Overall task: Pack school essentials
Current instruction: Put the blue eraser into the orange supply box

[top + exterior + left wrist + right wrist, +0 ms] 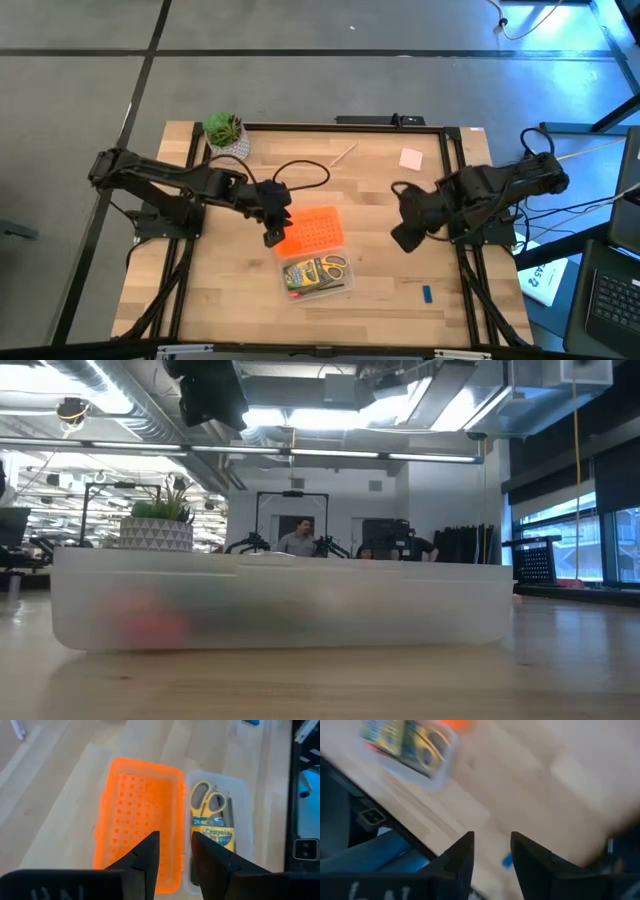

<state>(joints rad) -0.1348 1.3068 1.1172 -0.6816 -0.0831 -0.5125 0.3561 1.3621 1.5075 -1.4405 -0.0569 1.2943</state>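
The clear case lies open mid-table. Its orange perforated lid point(312, 231) point(137, 820) is flat beside the tray point(318, 275). The tray holds the yellow-handled scissors point(207, 800) and the green-and-yellow crayon box point(216, 832), with dark pencils along its edge. My left gripper point(274, 234) point(175, 852) hovers open over the lid's left end. My right gripper point(404, 238) point(491, 851) is open above bare wood, right of the case. The blue eraser point(426, 293) point(506, 861), the pink note pad point(411, 158) and a pale pencil point(343, 155) lie on the table.
The potted plant point(225, 131) point(160, 525) stands at the table's far left corner. A black cable point(300, 172) loops behind the case. In the low view the case's frosted wall point(280, 605) fills the front. People stand in the room beyond. Bare wood lies near the front edge.
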